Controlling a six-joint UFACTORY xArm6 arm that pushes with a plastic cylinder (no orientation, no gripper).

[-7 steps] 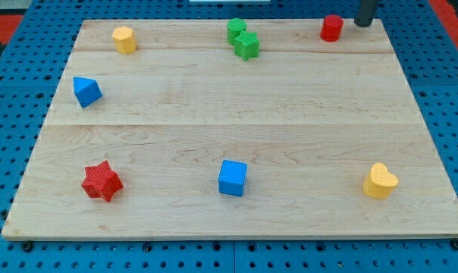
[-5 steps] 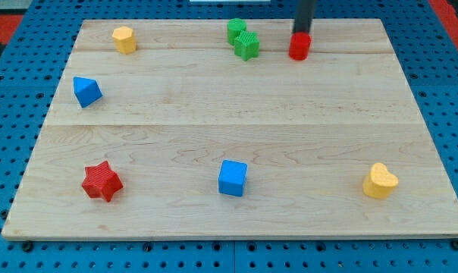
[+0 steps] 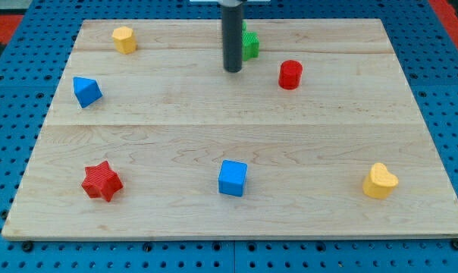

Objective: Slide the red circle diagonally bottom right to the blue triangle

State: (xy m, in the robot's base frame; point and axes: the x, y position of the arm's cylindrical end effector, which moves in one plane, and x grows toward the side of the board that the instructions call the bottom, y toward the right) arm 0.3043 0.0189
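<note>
The red circle (image 3: 290,74) stands in the upper middle-right of the wooden board (image 3: 236,129). The blue triangle (image 3: 86,91) sits far off at the left side. My rod comes down from the view's top, and my tip (image 3: 233,70) rests on the board to the left of the red circle, a short gap apart from it. The rod hides most of the green blocks (image 3: 249,45) behind it.
A yellow block (image 3: 123,39) sits at the top left. A red star (image 3: 101,181) is at the bottom left, a blue cube (image 3: 232,177) at the bottom middle, and a yellow heart (image 3: 380,181) at the bottom right. Blue pegboard surrounds the board.
The red circle has moved from the top right corner down and left. My tip has swept left past it and now stands to its left, in front of the green blocks.
</note>
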